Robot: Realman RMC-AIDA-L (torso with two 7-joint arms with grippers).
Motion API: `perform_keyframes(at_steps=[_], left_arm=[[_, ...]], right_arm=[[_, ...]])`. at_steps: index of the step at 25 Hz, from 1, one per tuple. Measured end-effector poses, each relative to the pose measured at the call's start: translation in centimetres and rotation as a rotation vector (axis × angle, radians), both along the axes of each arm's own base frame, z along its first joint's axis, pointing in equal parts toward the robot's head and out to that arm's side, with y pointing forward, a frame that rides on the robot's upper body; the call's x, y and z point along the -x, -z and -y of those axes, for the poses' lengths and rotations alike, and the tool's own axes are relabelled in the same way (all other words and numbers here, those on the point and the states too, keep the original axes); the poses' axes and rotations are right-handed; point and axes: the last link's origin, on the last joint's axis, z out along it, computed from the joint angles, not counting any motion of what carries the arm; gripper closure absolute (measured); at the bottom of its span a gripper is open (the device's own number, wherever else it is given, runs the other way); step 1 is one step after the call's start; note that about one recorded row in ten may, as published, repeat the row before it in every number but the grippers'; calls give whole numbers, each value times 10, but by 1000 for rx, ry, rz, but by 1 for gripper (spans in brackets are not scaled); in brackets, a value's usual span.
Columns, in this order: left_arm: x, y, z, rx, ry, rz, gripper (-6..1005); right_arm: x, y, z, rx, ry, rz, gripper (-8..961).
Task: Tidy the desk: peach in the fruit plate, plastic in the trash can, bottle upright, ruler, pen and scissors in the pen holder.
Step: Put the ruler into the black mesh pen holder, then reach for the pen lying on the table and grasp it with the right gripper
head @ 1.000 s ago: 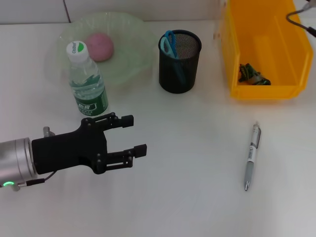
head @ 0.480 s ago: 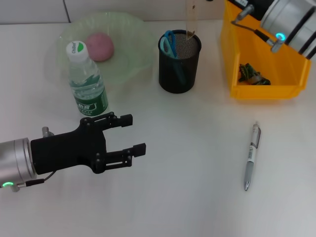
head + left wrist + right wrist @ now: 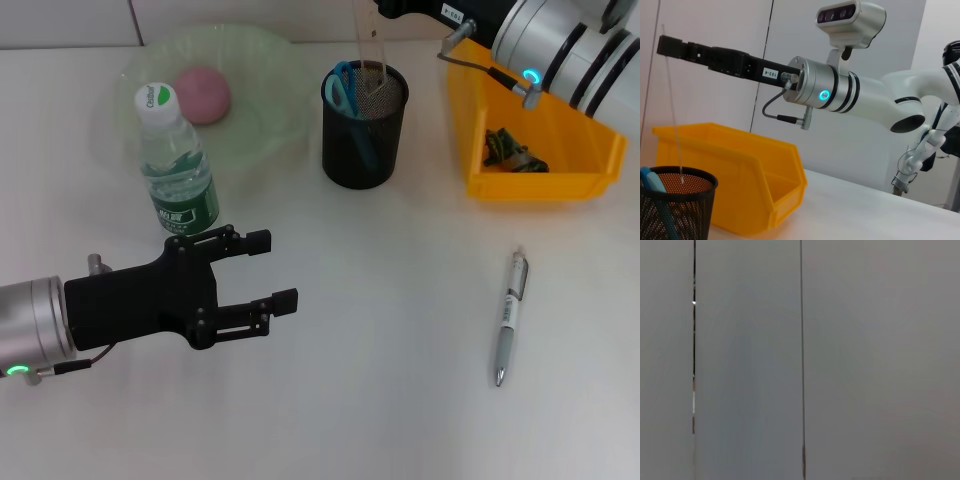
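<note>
A clear ruler (image 3: pixel 371 48) hangs upright from my right gripper (image 3: pixel 664 45), which is shut on its top end. The ruler's lower end is inside the black mesh pen holder (image 3: pixel 364 128), beside the blue scissors (image 3: pixel 342 86). In the left wrist view the ruler (image 3: pixel 671 115) shows as a thin line above the pen holder (image 3: pixel 686 210). A silver pen (image 3: pixel 510 318) lies on the desk at the right. The bottle (image 3: pixel 176 165) stands upright. The pink peach (image 3: pixel 203 94) sits on the green fruit plate (image 3: pixel 268 110). Crumpled plastic (image 3: pixel 512 150) lies in the yellow bin (image 3: pixel 482 110). My left gripper (image 3: pixel 257 272) hovers open and holds nothing, near the front left.
The white desk runs to a wall at the back. The right arm (image 3: pixel 563 42) reaches in over the yellow bin. The bottle stands just behind my left gripper's fingers. The right wrist view shows only grey wall panels.
The right arm has swung in from the upper right and carried the ruler leftward over the pen holder, lowering its end into it. The left arm has not moved.
</note>
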Motion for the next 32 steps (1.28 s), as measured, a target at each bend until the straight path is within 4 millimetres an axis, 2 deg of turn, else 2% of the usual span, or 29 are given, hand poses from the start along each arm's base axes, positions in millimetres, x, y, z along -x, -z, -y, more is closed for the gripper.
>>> perform_keyframes(at_steps=[7,19,22,23,24,25,26,29,30,32], left_arm=[[0,0,0,1,1,-1,215],[1,1,0,-4,-5,-7,215],[2,-1,0,-2,-6,-6,215],[2,-2,0,-2,-4,-6,215],[2,-2,0,-2,-5,-6,215],[2,-3,0,-1,-5,-7,215],[2,-3,0,-1,-5,-7,215],[2,-3,0,1,-5,-6,215],[2,-3,1,1,-3,-5,215],[2,-4,1,3,0,-3,215]], right_arm=[[3,9,-1,39,10,41,577],[4,8,-2,66,28,26,372],[5,-1,3,126,22,3,353],[6,-11,11,177,13,11,353],[6,-11,11,177,13,11,353],[9,-28,21,207,1,39,353],[9,-28,21,207,1,39,352],[12,-51,43,265,14,139,352],[11,-65,56,295,49,229,352],[9,-72,61,310,78,267,352]])
